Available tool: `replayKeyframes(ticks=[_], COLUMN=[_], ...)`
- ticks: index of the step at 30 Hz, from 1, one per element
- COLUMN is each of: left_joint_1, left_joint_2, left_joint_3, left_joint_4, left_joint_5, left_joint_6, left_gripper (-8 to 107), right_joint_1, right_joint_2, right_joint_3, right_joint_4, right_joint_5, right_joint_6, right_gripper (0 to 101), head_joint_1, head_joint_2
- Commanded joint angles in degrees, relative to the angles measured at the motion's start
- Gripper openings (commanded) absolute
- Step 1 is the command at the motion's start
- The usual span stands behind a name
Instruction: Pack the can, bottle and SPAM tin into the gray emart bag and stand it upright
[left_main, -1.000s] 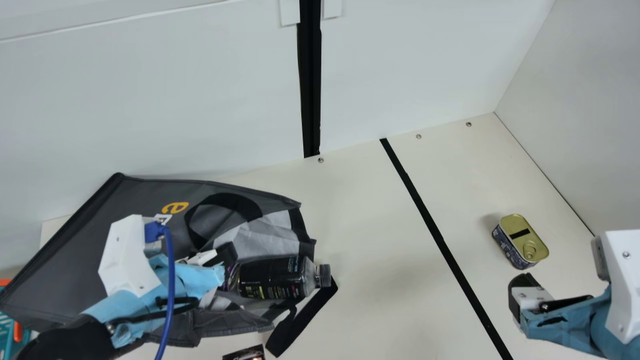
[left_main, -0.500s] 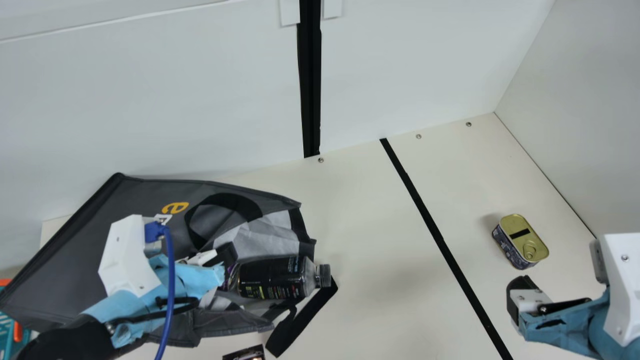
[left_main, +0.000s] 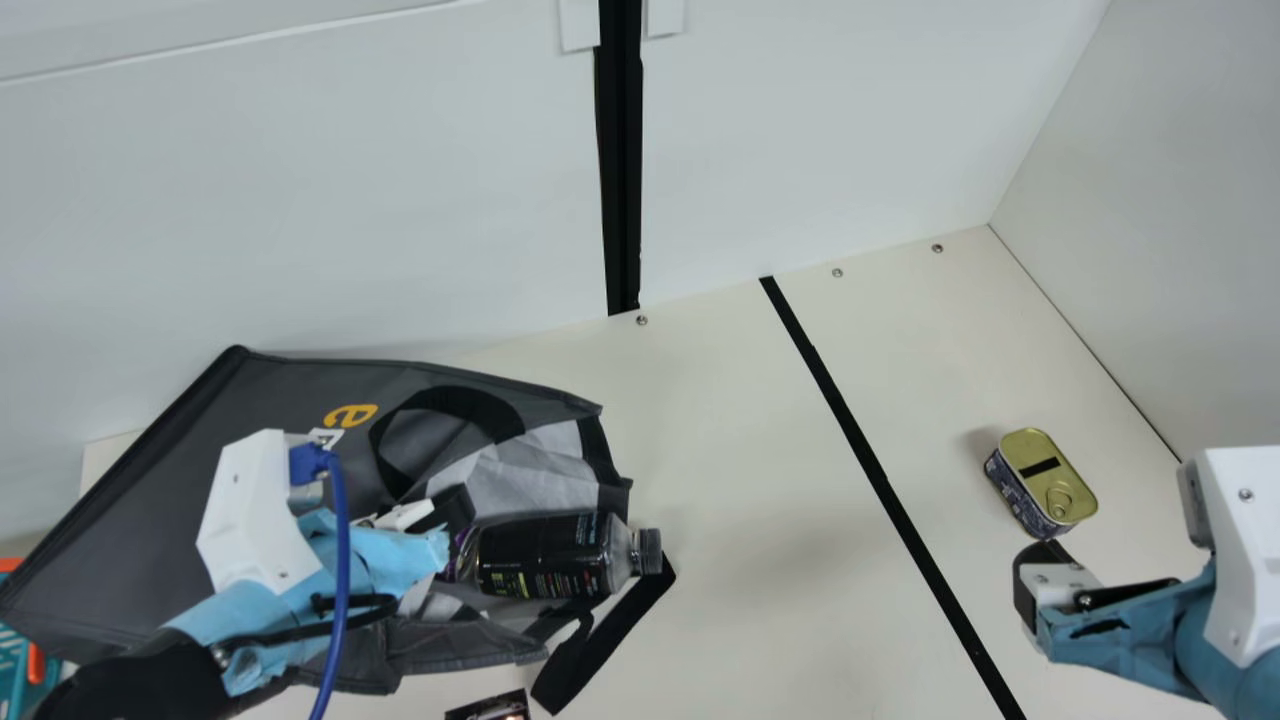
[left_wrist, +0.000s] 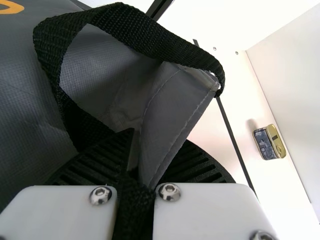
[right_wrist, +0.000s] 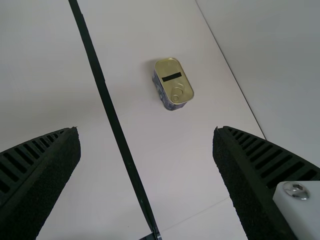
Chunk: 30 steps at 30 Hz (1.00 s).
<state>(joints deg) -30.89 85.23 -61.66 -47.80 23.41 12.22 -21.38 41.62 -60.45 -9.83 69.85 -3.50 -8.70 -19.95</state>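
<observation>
In the main view my left gripper (left_main: 455, 510) is at the mouth of the gray emart bag (left_main: 290, 390), which lies on its side at the left. The left wrist view has my left gripper (left_wrist: 136, 157) shut on the edge and black strap of the bag (left_wrist: 107, 67). A dark bottle (left_main: 545, 555) lies in the bag's mouth, its cap sticking out. My right gripper (left_main: 1045, 580) hangs just nearer than the SPAM tin (left_main: 1050, 475), which stands at the right. From the right wrist view, my right gripper (right_wrist: 146, 145) is open, with the tin (right_wrist: 172, 82) beyond the fingertips.
A dark printed object (left_main: 490, 707) is cut off at the main view's bottom edge, near a bag strap. A teal and orange item (left_main: 30, 660) sits at the far left. Walls (left_main: 1170, 200) border the table's back and right; a black line (left_main: 880, 480) crosses it.
My right gripper has shifted slightly left and away from the main view's bottom edge. The left gripper, bag, bottle and tin have kept their places.
</observation>
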Motion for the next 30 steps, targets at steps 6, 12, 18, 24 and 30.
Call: replayKeyframes(ticks=[6,12,18,24,30], left_joint_1=[0.00,0.00,0.00,0.00,0.00], left_joint_2=[0.00,0.00,0.00,0.00,0.00], left_joint_3=[0.00,0.00,0.00,0.00,0.00], left_joint_4=[0.00,0.00,0.00,0.00,0.00], left_joint_5=[0.00,0.00,0.00,0.00,0.00], left_joint_6=[0.00,0.00,0.00,0.00,0.00], left_gripper=[-8,-8,-8,-8,-8], right_joint_1=[2.52,5.23,7.77,9.41,9.19], right_joint_2=[2.24,4.54,7.08,9.65,12.20], right_joint_3=[-1.23,-2.34,-3.15,-3.95,-5.13], right_joint_4=[-1.95,-3.83,-5.55,-6.80,-6.97], right_joint_5=[0.05,0.05,0.05,0.05,0.05], right_joint_6=[2.71,5.57,8.31,10.14,10.03], right_gripper=[95,95,95,95,95], head_joint_1=[-1.30,-1.30,-1.30,-1.30,-1.30], head_joint_2=[-0.05,-0.05,-0.05,-0.05,-0.05])
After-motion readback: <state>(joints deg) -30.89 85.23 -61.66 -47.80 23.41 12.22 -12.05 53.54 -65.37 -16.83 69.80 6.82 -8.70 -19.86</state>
